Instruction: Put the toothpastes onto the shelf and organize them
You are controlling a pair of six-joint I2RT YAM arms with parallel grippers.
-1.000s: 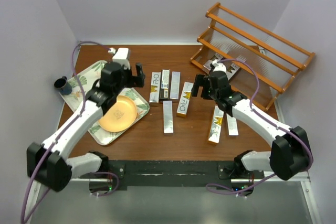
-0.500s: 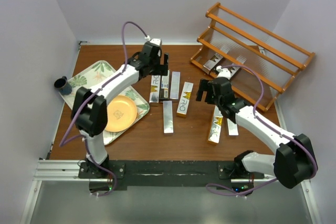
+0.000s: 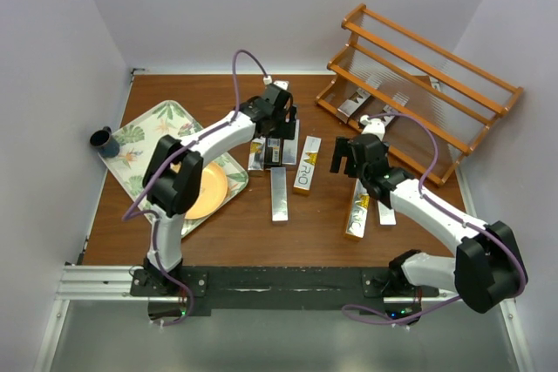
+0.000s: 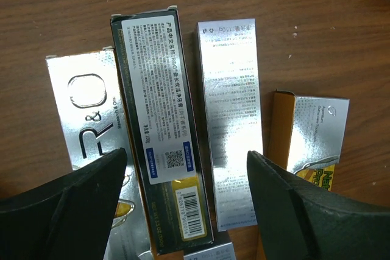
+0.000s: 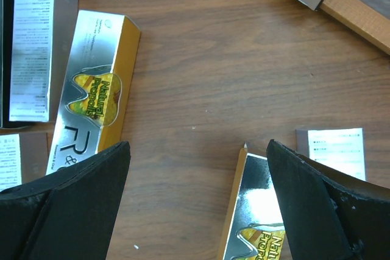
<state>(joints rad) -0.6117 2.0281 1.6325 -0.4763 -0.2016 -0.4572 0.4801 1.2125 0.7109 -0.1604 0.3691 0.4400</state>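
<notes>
Several silver toothpastes lie flat on the brown table. A row of three (image 3: 274, 147) lies under my left gripper (image 3: 277, 126), which is open above them. In the left wrist view my gripper (image 4: 186, 168) spans a dark carton with a white label (image 4: 159, 132) and a silver carton (image 4: 228, 120). My right gripper (image 3: 349, 159) is open and empty above bare table. A gold-edged carton (image 5: 253, 217) lies by its right finger (image 5: 329, 205), and another (image 5: 91, 95) lies to the left. The orange-brown shelf (image 3: 436, 58) stands at the far right, with two cartons (image 3: 353, 106) on its lowest tier.
A leaf-patterned tray (image 3: 144, 128) with an orange plate (image 3: 205, 191) lies at the left. A dark cup (image 3: 105, 140) stands at the table's left edge. More cartons (image 3: 356, 211) lie at the centre (image 3: 278, 194) and by the right arm.
My left arm has swung from above the tray to the far centre, over the row of cartons. My right gripper has shifted slightly nearer and to the right.
</notes>
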